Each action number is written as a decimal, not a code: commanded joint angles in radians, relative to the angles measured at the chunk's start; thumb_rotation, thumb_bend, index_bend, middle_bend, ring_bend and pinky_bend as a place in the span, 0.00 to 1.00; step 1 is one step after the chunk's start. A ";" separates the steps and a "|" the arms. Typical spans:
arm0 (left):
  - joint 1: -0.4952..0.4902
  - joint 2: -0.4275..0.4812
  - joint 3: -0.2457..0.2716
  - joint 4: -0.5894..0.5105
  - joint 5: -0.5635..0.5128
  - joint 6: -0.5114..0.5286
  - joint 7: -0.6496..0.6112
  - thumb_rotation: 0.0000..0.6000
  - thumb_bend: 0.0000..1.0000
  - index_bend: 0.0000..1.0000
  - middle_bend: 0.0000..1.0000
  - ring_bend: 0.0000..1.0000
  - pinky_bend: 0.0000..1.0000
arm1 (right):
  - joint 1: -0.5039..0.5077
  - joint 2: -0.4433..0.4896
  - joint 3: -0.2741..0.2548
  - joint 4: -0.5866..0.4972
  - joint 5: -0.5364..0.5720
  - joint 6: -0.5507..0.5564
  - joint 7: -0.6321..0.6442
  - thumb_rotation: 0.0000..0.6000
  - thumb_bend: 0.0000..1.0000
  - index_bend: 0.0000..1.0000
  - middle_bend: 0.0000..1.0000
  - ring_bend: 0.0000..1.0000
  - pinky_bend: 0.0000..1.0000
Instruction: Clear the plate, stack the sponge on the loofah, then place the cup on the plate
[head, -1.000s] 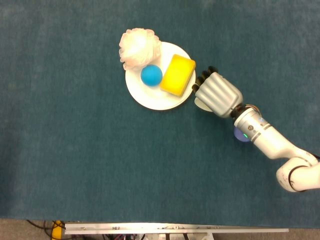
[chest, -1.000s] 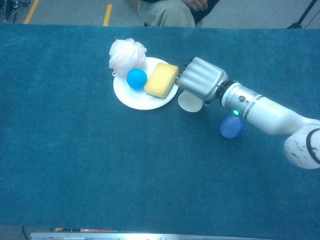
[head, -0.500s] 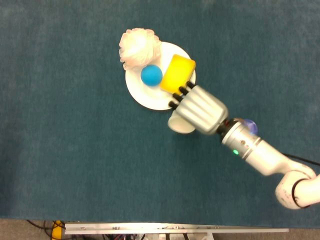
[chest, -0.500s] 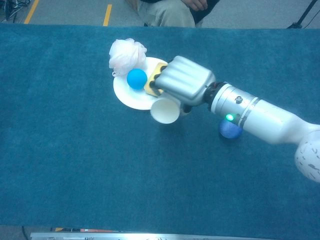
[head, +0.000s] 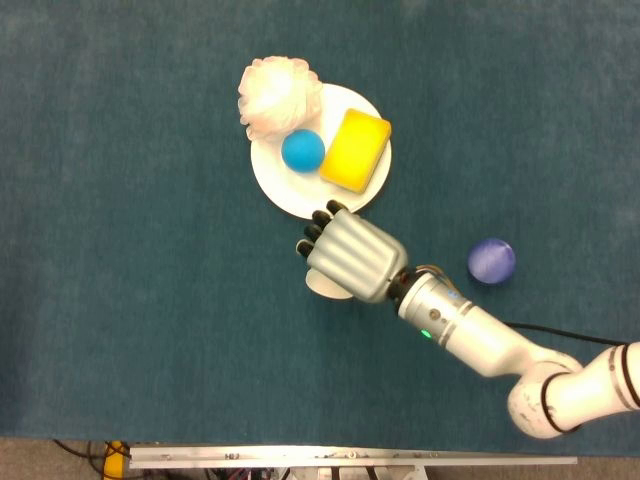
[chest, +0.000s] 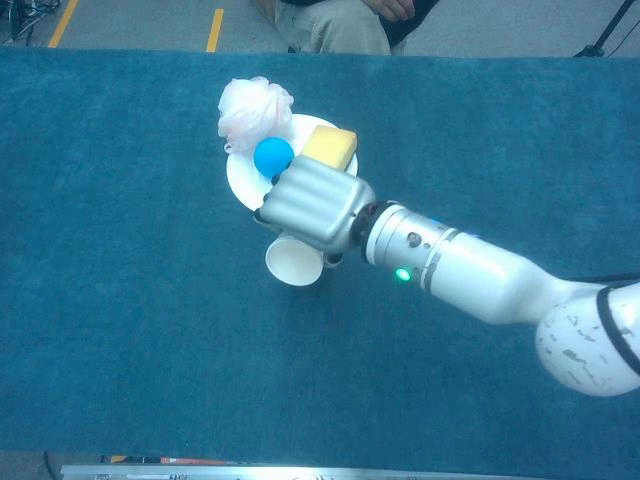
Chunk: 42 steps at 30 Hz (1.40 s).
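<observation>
1. The right hand (chest: 312, 205) grips the white cup (chest: 293, 262), its fingers curled around it; the cup sticks out beneath the hand, mouth tilted toward the camera in the chest view.
2. Hand and cup are just off the near rim of the white plate (head: 275, 185).
3. On the plate lie a yellow sponge (head: 356, 150) and a blue ball (head: 302, 150); the white loofah (head: 276, 94) overlaps its far edge.
4. A purple ball (head: 491, 260) sits on the blue table (head: 120, 280), well apart from the hand.
5. The left hand appears in neither view.
</observation>
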<state>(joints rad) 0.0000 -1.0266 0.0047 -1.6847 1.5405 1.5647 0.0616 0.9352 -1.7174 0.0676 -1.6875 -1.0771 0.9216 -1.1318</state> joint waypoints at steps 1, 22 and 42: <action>0.004 0.001 0.002 0.002 0.004 0.005 -0.003 1.00 0.41 0.19 0.25 0.21 0.11 | 0.021 -0.024 -0.008 0.002 0.042 0.009 -0.045 1.00 0.00 0.45 0.43 0.31 0.40; -0.047 0.031 0.005 0.003 0.072 -0.047 -0.002 1.00 0.41 0.19 0.25 0.21 0.11 | 0.024 0.118 -0.039 -0.131 0.052 0.100 0.016 1.00 0.00 0.19 0.31 0.24 0.40; -0.377 0.063 0.057 0.060 0.394 -0.337 -0.258 1.00 0.41 0.17 0.24 0.21 0.11 | -0.191 0.563 -0.083 -0.288 -0.183 0.289 0.366 1.00 0.00 0.19 0.31 0.24 0.40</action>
<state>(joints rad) -0.3485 -0.9556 0.0543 -1.6383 1.9080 1.2508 -0.1819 0.7623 -1.1732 -0.0089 -1.9720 -1.2439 1.1952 -0.7831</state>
